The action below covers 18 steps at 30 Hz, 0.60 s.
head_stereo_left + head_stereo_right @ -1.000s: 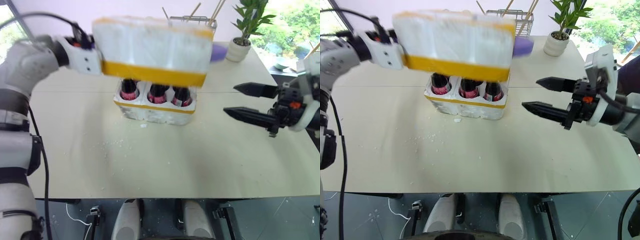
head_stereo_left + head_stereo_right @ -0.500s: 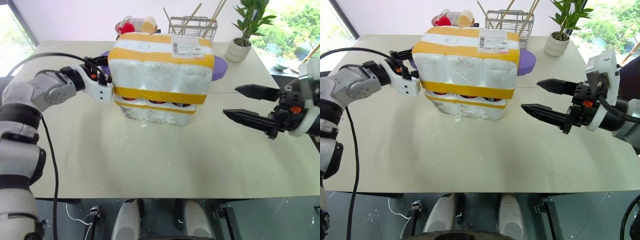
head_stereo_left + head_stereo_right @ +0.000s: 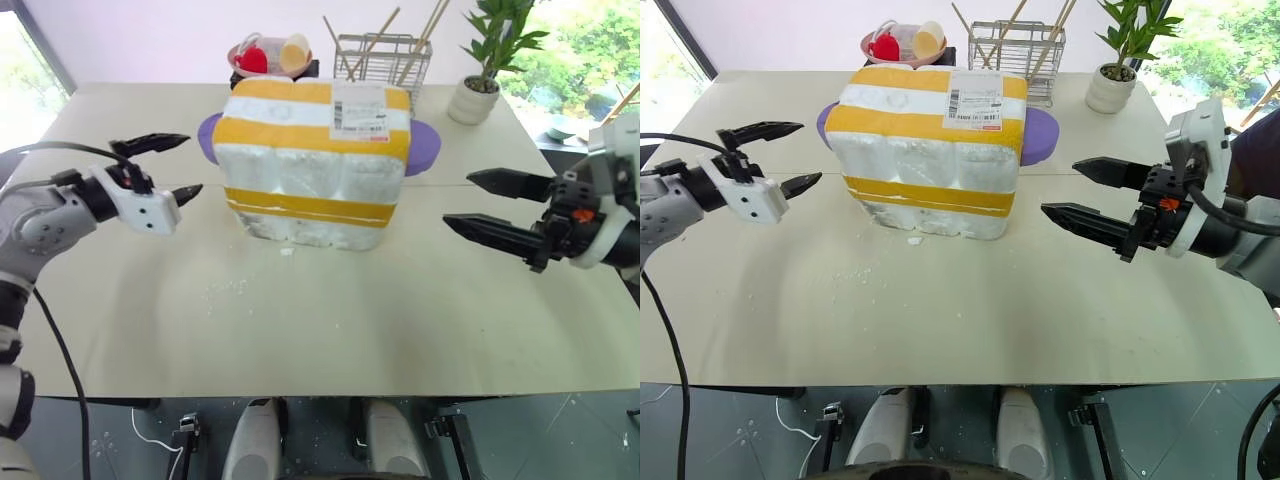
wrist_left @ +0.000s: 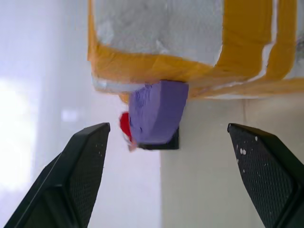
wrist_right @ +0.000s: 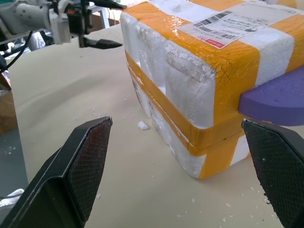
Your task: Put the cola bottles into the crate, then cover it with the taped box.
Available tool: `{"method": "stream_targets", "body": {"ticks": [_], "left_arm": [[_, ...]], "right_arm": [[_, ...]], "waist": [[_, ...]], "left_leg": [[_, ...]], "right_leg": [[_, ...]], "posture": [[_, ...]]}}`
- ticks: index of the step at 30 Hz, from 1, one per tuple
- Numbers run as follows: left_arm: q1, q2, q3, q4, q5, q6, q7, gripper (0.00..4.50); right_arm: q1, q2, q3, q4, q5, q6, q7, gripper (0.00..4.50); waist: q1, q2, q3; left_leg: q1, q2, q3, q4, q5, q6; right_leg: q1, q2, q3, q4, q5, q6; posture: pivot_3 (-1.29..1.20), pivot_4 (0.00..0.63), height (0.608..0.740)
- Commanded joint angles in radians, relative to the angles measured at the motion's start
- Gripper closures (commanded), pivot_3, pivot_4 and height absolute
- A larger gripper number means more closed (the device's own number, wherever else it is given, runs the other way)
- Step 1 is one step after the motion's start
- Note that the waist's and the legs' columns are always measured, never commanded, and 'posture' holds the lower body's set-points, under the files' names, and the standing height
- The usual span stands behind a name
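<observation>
White taped box (image 3: 318,150), wide yellow bands, purple side pieces (image 3: 424,145), black-fingered hands.

taped box (image 3: 318,160) covering crate, left gripper (image 3: 170,166) apart, jaws spread

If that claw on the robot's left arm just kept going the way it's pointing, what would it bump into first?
Most likely the taped box. The left gripper, its fingers open, aims at the box's near side, where the purple side piece sticks out. Depth is hard to judge, so it might touch that piece first.
</observation>
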Motion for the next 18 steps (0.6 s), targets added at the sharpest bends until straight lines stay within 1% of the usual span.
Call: {"method": "stream_targets", "body": {"ticks": [1,2,3,4,6,7,9,10,12,14,18], "left_arm": [[0.243,0.159,0.136,-0.251,-0.441,0.531,-0.364,0.35],[0.347,0.215,0.198,-0.322,-0.552,0.665,-0.47,0.35],[0.401,0.239,0.276,-0.367,-0.651,0.778,-0.532,0.35],[0.41,0.255,0.33,-0.384,-0.732,0.905,-0.547,0.35],[0.374,0.256,0.414,-0.38,-0.842,1.07,-0.559,0.35],[0.332,0.257,0.443,-0.362,-0.89,1.152,-0.558,0.35],[0.255,0.262,0.499,-0.323,-0.967,1.27,-0.594,0.35],[0.228,0.268,0.515,-0.303,-0.984,1.321,-0.616,0.35],[0.205,0.294,0.526,-0.285,-0.968,1.364,-0.679,0.35],[0.178,0.309,0.514,-0.28,-0.932,1.373,-0.702,0.35],[0.149,0.299,0.5,-0.288,-0.869,1.366,-0.718,0.35]], "right_arm": [[0.006,-0.022,-0.014,0.019,-0.035,-0.028,0.04,0.0],[0.015,-0.03,-0.009,0.037,-0.056,-0.035,0.059,0.0],[0.019,-0.039,-0.001,0.061,-0.083,-0.046,0.079,0.0],[0.021,-0.048,0.007,0.082,-0.108,-0.058,0.098,0.0],[0.012,-0.059,0.024,0.118,-0.147,-0.08,0.133,0.0],[-0.001,-0.062,0.033,0.138,-0.161,-0.089,0.146,0.0],[-0.031,-0.067,0.053,0.174,-0.19,-0.104,0.166,0.0],[-0.043,-0.068,0.062,0.184,-0.204,-0.113,0.176,0.0],[-0.066,-0.068,0.068,0.204,-0.216,-0.124,0.203,0.0],[-0.087,-0.067,0.076,0.228,-0.229,-0.132,0.223,0.0],[-0.113,-0.054,0.098,0.258,-0.257,-0.144,0.245,0.0]], "waist": [[-0.009,0.0,0.0],[-0.016,0.0,0.0],[-0.022,0.0,0.0],[-0.022,0.0,0.0],[-0.006,0.001,0.0],[0.0,0.001,0.0],[0.003,0.001,0.0],[0.001,0.001,0.0],[-0.002,0.001,0.0],[-0.003,0.002,0.0],[-0.003,0.002,0.0]], "left_leg": [[0.0,0.0,0.0,0.0,0.0,0.0],[0.001,0.0,0.0,0.0,0.0,0.0],[0.0,0.001,0.0,-0.001,0.0,0.0],[0.001,0.001,0.0,-0.001,0.0,0.0],[0.002,0.0,-0.002,0.0,0.0,-0.001],[0.002,0.0,-0.002,0.0,0.001,-0.001],[0.005,0.0,-0.002,0.0,0.001,-0.001],[0.005,0.0,-0.002,0.0,0.001,-0.001],[0.006,0.0,-0.001,-0.001,0.001,-0.001],[0.006,0.0,0.0,-0.002,0.0,-0.001],[0.006,0.0,0.0,-0.004,0.0,-0.001]], "right_leg": [[0.0,0.0,0.0,0.0,0.0,0.0],[0.0,0.0,0.0,0.001,0.0,0.0],[0.0,0.0,0.0,0.0,0.0,0.0],[0.0,0.0,0.0,0.0,0.0,0.0],[0.002,0.0,-0.001,0.0,0.0,-0.001],[0.002,0.0,-0.002,0.0,-0.002,-0.004],[0.005,0.0,-0.002,-0.001,-0.002,-0.005],[0.006,0.0,-0.002,-0.002,-0.002,-0.005],[0.006,0.0,-0.001,-0.002,-0.002,-0.005],[0.005,0.0,-0.001,-0.002,-0.002,-0.005],[0.003,0.001,-0.001,-0.001,-0.003,-0.005]], "posture": [[0.0,0.15,0.74],[0.0,0.15,0.74],[0.0,0.15,0.74],[0.0,0.15,0.74],[0.0,0.15,0.74],[0.0,0.15,0.74],[0.0,0.15,0.74],[0.0,0.15,0.74],[0.0,0.15,0.74],[0.0,0.15,0.74],[0.0,0.15,0.74]]}}
